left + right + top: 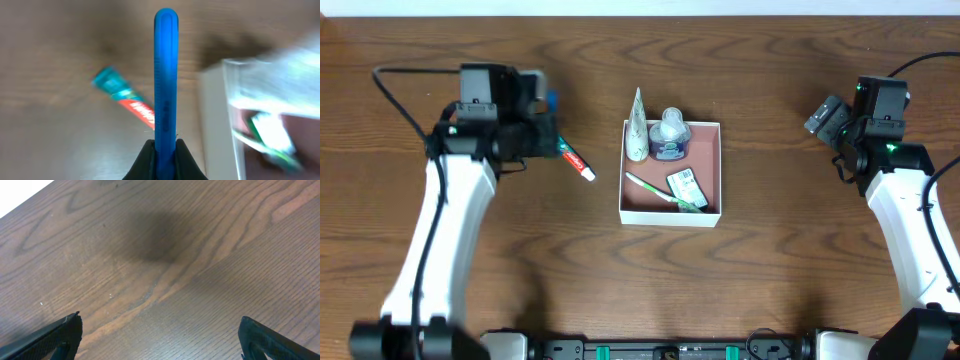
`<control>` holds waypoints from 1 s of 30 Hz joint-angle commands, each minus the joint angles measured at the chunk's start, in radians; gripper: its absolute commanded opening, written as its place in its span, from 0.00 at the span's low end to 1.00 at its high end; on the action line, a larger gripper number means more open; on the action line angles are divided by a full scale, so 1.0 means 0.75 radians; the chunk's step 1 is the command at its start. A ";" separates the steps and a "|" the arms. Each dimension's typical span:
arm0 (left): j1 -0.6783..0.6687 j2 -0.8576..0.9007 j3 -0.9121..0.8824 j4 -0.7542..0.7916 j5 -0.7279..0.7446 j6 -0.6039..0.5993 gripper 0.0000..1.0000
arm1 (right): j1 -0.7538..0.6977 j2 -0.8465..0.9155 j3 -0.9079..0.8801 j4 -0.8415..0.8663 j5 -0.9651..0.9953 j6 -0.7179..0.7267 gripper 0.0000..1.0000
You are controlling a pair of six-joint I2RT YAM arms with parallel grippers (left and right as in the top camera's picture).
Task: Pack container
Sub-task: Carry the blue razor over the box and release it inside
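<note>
1. The wooden desk (780,280) fills the overhead view.
2. The left arm (450,220) reaches up the 9 o'clock side. Its jaws are closed on a slim blue handle (166,75), which stands straight out from them in the wrist view; what kind of item it is cannot be told.
3. The right arm (910,220) stands at the 3 o'clock side. Its jaws are spread wide over bare wood with nothing between them.
4. The container (670,216) sits at about the middle of the desk, between the two arms, open side up, with a reddish floor.
5. A white cone-shaped tube (637,130) lies at the container's 11 o'clock corner, its tip reaching past the rim.
6. A round bluish jar (670,135) sits at the container's 12 o'clock side, touching the cone.
7. A red and green toothpaste tube (576,160) lies on the desk at 9 o'clock of the container, near it but apart.
8. A green toothbrush (650,187) lies slantwise toward the container's 6 o'clock wall.
9. A small white sachet (684,183) rests beside the brush, toward 5 o'clock.
</note>
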 commanded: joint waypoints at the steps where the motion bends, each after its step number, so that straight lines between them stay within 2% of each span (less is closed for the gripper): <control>1: -0.140 -0.094 0.017 -0.028 0.131 0.441 0.06 | -0.009 0.001 0.009 -0.001 0.018 -0.003 0.99; 7: -0.462 -0.156 0.017 -0.048 0.128 0.810 0.06 | -0.009 0.001 0.009 -0.001 0.017 -0.004 0.99; 12: -0.641 -0.134 0.015 -0.084 0.083 1.073 0.06 | -0.009 0.001 0.009 -0.001 0.018 -0.004 0.99; 16: -0.709 -0.084 0.013 -0.083 -0.048 1.159 0.06 | -0.009 0.001 0.009 -0.001 0.017 -0.004 0.99; 23: -0.729 0.096 0.013 -0.039 -0.053 1.233 0.07 | -0.009 0.001 0.009 -0.001 0.018 -0.004 0.99; 25: -0.729 0.144 0.013 -0.009 -0.053 1.232 0.17 | -0.009 0.001 0.009 -0.001 0.017 -0.004 0.99; 26: -0.729 0.162 0.013 0.006 -0.053 1.232 0.27 | -0.009 0.001 0.009 -0.001 0.017 -0.004 0.99; 30: -0.730 0.198 0.013 0.049 -0.052 1.232 0.40 | -0.009 0.001 0.009 -0.001 0.017 -0.004 0.99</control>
